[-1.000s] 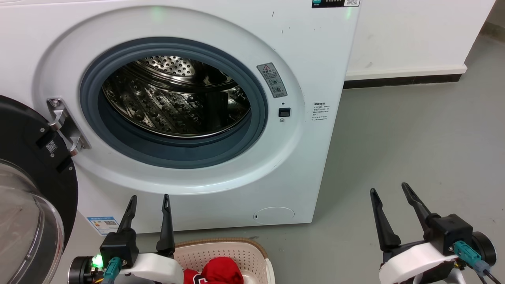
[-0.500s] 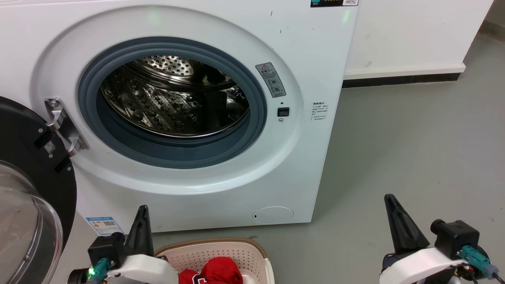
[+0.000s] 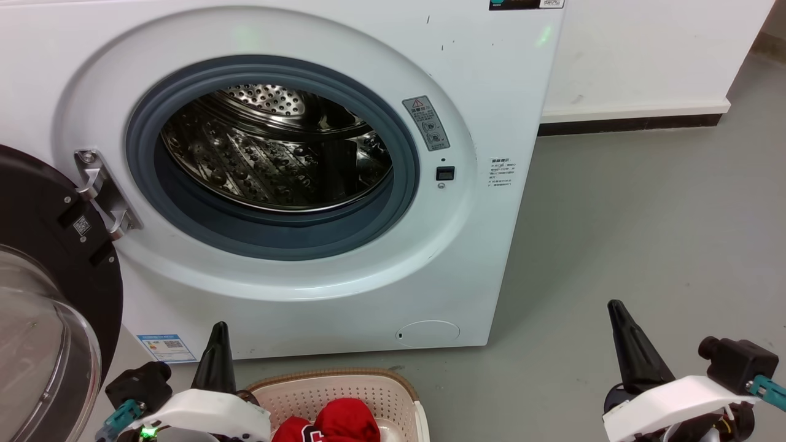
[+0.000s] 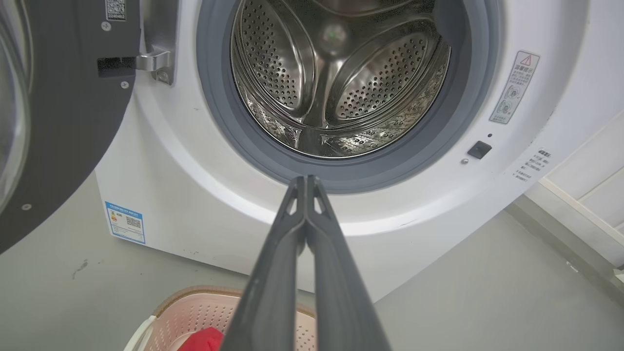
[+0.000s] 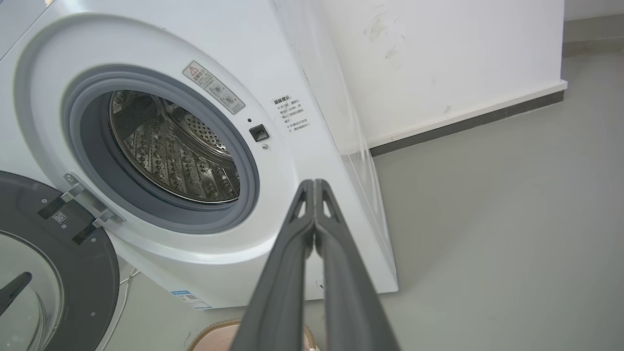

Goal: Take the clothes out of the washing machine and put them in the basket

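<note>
Washing machine (image 3: pixel 368 294) looks empty, clothes (image 3: pixel 344 420) in basket (image 3: pixel 331 373) at six o'clock. Left gripper (image 3: pixel 218 337) and right gripper (image 3: pixel 619 316) are pressed together; I'd withdraw without snagging.

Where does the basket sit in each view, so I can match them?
Head view: basket at bottom centre, clothes inside.
Left wrist view: basket bottom left, partly behind the fingers.
Right wrist view: basket rim sliver at bottom edge, left of centre.
Shared landmark: warning sticker on the washer.
</note>
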You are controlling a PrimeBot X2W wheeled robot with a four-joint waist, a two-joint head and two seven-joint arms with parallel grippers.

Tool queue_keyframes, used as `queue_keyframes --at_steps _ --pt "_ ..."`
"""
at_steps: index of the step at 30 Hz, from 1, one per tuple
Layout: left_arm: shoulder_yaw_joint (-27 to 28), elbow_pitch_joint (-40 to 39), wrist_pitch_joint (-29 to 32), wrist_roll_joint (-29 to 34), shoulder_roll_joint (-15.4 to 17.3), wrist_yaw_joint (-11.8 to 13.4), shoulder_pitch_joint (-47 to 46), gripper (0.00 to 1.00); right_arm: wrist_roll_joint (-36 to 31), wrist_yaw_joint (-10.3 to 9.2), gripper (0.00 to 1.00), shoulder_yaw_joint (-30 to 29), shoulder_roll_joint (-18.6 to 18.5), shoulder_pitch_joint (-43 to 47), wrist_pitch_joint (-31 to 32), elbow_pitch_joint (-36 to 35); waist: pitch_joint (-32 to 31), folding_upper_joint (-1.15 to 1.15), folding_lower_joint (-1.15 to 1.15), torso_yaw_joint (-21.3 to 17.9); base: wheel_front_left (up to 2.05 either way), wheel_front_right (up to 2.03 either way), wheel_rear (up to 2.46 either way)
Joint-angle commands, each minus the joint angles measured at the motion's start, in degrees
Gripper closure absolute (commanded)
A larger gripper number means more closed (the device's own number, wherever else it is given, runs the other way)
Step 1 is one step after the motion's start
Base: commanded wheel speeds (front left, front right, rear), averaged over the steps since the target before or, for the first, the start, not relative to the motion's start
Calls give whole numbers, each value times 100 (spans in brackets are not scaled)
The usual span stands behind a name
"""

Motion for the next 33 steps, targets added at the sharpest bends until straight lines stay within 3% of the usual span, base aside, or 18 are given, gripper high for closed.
queue_keyframes --at_steps 1,33 --pt "47 -78 32 -176 2 -37 -179 100 204 -1 100 -17 -48 -178 12 -45 1 0 0 4 0 0 0" --pt "335 35 672 -2791 -49 -358 -365 100 3003 -1 100 -216 -120 -431 305 342 42 0 0 133 0 0 0"
